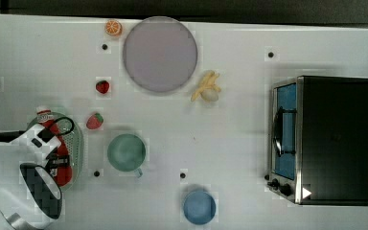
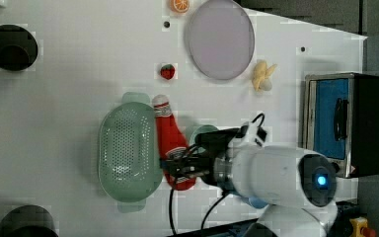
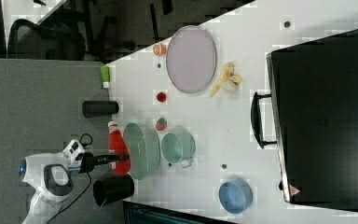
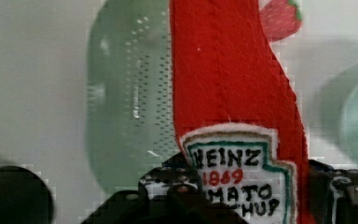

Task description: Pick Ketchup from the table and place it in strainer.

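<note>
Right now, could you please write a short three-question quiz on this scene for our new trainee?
1. True or false: the ketchup lies loose on the table.
2. Which container is the gripper carrying it over or beside? A) strainer B) blue bowl C) purple plate
3. Fill in: the two small red fruits, one and another, are ____.

Key: 1 false, the gripper holds it; 2 A; 3 strawberries.

Lab: white test table (image 1: 249, 139), toy food, office chair (image 3: 32, 37).
</note>
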